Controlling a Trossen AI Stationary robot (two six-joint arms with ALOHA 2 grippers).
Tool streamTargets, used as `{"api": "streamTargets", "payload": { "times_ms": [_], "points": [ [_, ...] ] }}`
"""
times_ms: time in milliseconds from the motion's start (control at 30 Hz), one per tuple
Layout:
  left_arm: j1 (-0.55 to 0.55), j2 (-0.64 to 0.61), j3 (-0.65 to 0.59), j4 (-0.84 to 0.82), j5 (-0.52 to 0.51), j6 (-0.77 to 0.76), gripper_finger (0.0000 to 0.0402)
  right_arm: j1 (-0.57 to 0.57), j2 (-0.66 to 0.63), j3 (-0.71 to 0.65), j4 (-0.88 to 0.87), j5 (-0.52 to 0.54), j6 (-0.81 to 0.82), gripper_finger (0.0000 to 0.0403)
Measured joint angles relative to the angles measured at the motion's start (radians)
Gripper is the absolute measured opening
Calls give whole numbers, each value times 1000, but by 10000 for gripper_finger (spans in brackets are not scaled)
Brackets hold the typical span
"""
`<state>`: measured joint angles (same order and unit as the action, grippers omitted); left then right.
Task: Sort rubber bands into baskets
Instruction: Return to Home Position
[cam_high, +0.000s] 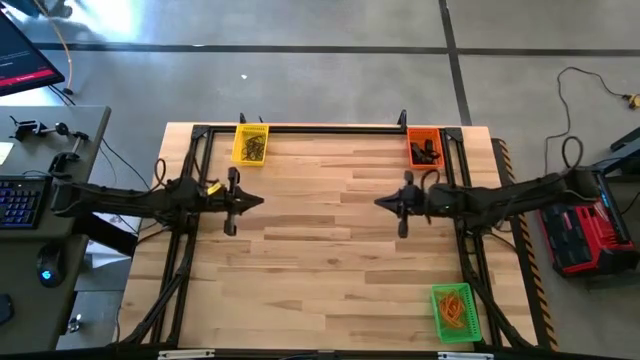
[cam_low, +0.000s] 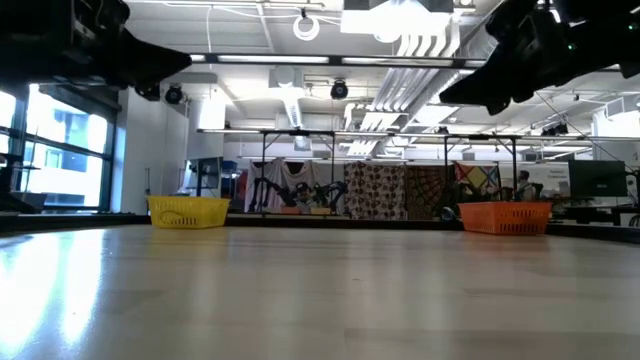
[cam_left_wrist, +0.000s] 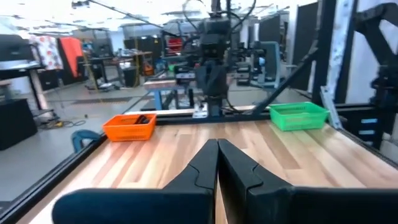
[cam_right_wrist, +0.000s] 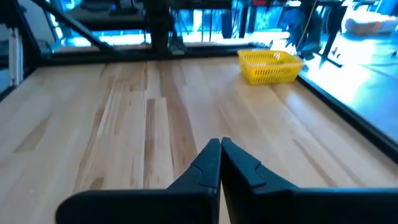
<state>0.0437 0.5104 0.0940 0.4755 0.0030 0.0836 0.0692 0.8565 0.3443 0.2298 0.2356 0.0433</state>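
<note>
Grippers face each other over mid-table (cam_high: 320, 260), well apart: left gripper (cam_high: 258, 201) and right gripper (cam_high: 380, 201), both clenched on nothing. The yellow basket (cam_high: 250, 144) sits at the far edge near the left gripper and the orange basket (cam_high: 424, 147) near the right. The green basket (cam_high: 453, 311) occupies the near corner beyond the right gripper. Rubber bands (cam_high: 455, 308) lie inside the yellow and green baskets.

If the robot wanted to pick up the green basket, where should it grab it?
On the green basket, probably the top rim of the long wall facing the open table, coming straight down. It stands upright, open-topped, and its mesh wall looks thin enough for one finger inside, one outside. The right gripper is nearer.
</note>
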Motion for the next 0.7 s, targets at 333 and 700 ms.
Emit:
{"api": "streamTargets", "payload": {
  "times_ms": [333, 700],
  "points": [
    [140, -144, -53, -89, 107, -41, 0, -82, -224, -177, 138, -69, -22, 0],
    [347, -316, -83, -212, 252, -102, 0, -137, -493, -331, 225, -131, -44, 0]
  ]
}}
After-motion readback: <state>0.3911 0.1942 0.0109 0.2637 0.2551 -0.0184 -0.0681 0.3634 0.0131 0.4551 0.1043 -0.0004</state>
